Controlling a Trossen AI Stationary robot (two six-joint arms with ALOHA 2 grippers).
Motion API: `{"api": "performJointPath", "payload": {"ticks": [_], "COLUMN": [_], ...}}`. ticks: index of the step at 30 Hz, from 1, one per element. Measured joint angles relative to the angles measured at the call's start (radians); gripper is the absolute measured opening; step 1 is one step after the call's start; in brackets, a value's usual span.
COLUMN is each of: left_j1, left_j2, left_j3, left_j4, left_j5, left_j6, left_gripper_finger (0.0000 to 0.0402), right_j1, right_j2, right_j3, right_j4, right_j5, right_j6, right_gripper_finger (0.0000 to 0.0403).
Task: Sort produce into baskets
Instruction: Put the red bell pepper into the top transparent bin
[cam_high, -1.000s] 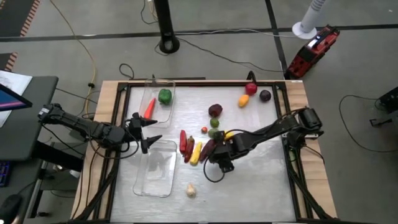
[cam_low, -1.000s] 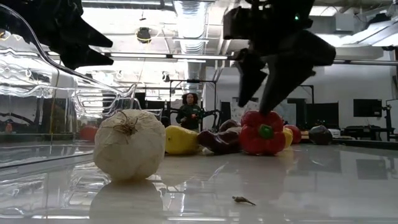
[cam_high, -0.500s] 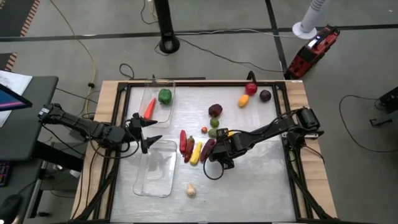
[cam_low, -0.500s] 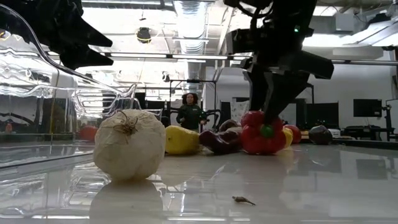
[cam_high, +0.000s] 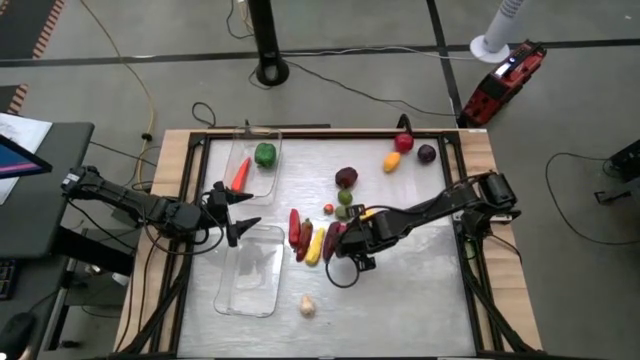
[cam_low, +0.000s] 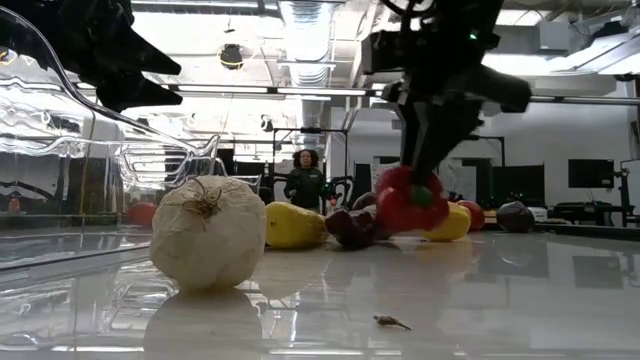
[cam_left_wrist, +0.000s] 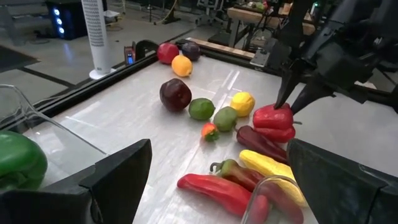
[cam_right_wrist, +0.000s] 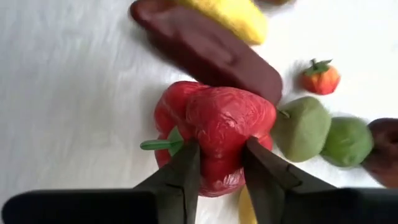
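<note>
While the red pepper (cam_right_wrist: 214, 134) is pinched between the fingers of the right gripper (cam_right_wrist: 219, 163) near the centre of the high view, it appears tilted and just raised off the counter (cam_high: 420, 290), presumably for carrying to a basket. Just beside it lie a dark purple piece (cam_right_wrist: 208, 53), a yellow pepper (cam_left_wrist: 270, 167) and green fruits (cam_left_wrist: 201, 109). The left gripper (cam_high: 240, 211) is held spread between the two baskets (cam_high: 250, 285) at centre left, waiting. No writing can be read.
</note>
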Motion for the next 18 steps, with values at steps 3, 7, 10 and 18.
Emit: {"api": "performJointPath", "payload": {"ticks": [3, 7, 10, 18], "left_j1": [0.0, 0.0, 0.0, 0.0], "left_j2": [0.0, 0.0, -0.005, -0.041], "left_j3": [0.0, 0.0, 0.0, 0.003], "left_j4": [0.002, 0.032, 0.075, 0.098], "left_j5": [-0.002, -0.022, -0.029, -0.032], "left_j6": [0.002, 0.032, 0.077, 0.13], "left_gripper_finger": [0.0361, 0.0361, 0.0361, 0.0361], "right_j1": [-0.001, -0.005, -0.024, -0.126], "right_j2": [0.001, 0.001, 0.001, 0.0], "right_j3": [0.015, 0.065, 0.134, 0.221], "right_j4": [-0.003, -0.012, -0.026, 0.128], "right_j5": [0.001, 0.056, 0.085, 0.081], "right_j6": [-0.022, -0.078, -0.141, -0.323], "right_gripper_finger": [0.0126, 0.0125, 0.0124, 0.0124]}}
